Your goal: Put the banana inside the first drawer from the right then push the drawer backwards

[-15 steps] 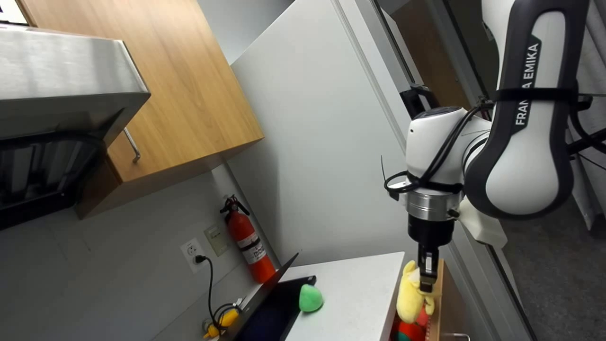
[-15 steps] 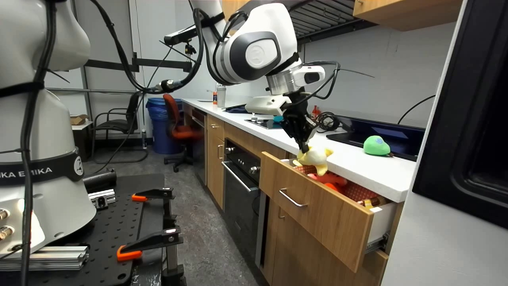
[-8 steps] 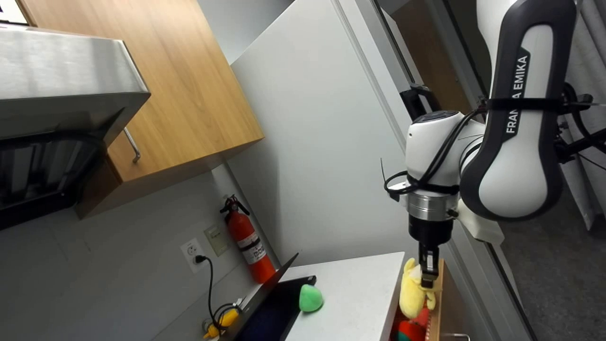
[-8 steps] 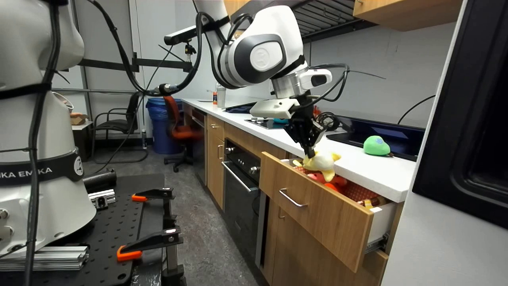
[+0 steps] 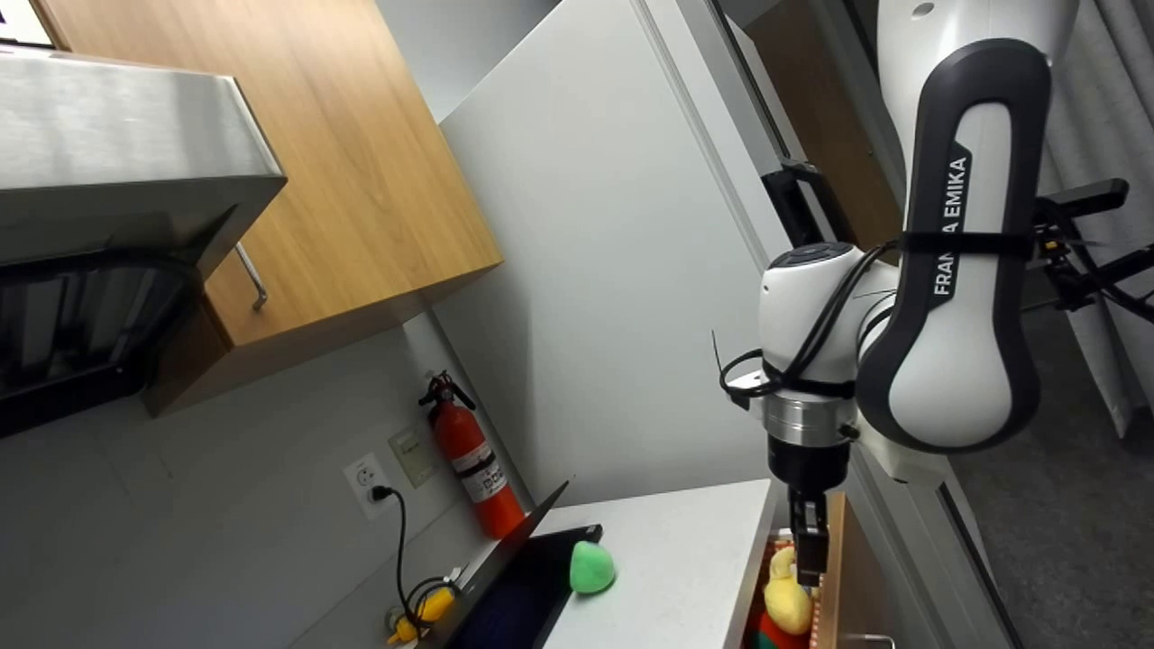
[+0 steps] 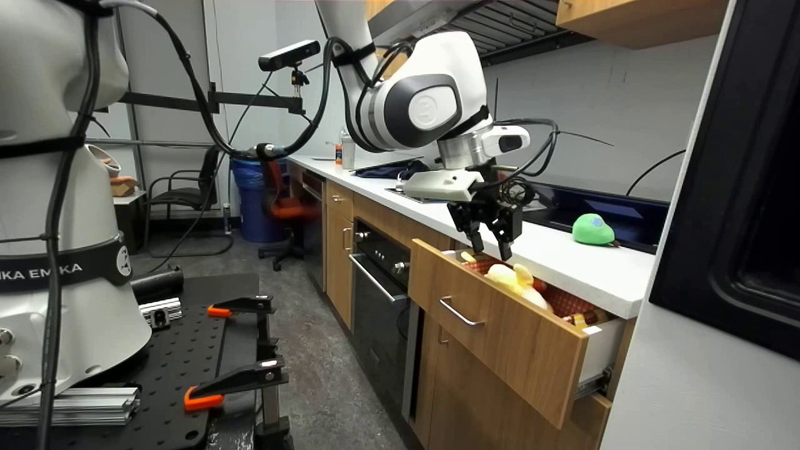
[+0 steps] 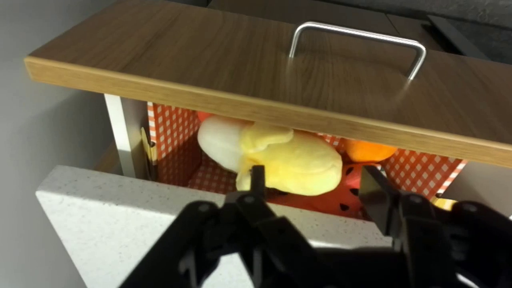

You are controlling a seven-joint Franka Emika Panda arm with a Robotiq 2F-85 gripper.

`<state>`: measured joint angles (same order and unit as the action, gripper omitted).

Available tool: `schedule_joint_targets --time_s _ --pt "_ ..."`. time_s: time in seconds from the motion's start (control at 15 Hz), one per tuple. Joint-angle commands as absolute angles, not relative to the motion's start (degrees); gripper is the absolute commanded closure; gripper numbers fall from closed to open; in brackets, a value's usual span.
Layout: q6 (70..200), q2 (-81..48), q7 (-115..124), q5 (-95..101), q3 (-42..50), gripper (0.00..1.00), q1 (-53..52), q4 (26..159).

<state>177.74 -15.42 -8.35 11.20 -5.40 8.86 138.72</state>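
- Wrist: banana (image 7: 304,162), plush yellow with a white end and flaps, lies inside the drawer (image 7: 160,93); claw (image 7: 313,172) released, jaws spread.
- In an exterior view: banana hung from claw 0.5 s ago; dropped now. Robot arm (image 5: 965,342) reads "FRANKA EMIKA", partly covered.
- In an exterior view: drawer pulled out; base band (image 6: 94,270) shows "KA EMIKA".

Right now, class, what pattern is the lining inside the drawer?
The drawer has a red-and-white checked lining, clearest in the wrist view.
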Motion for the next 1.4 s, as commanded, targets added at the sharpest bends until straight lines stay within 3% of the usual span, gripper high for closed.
schedule_joint_targets --time_s 0.0,0.13,1.33 --pt "177.19 -17.05 -10.60 9.75 -4.36 0.05 8.00 136.22" --pt "176.76 -16.57 -10.38 10.23 -3.44 0.00 7.50 136.20" --pt "169.40 -1.59 -6.16 13.64 1.06 0.00 4.30 145.42"
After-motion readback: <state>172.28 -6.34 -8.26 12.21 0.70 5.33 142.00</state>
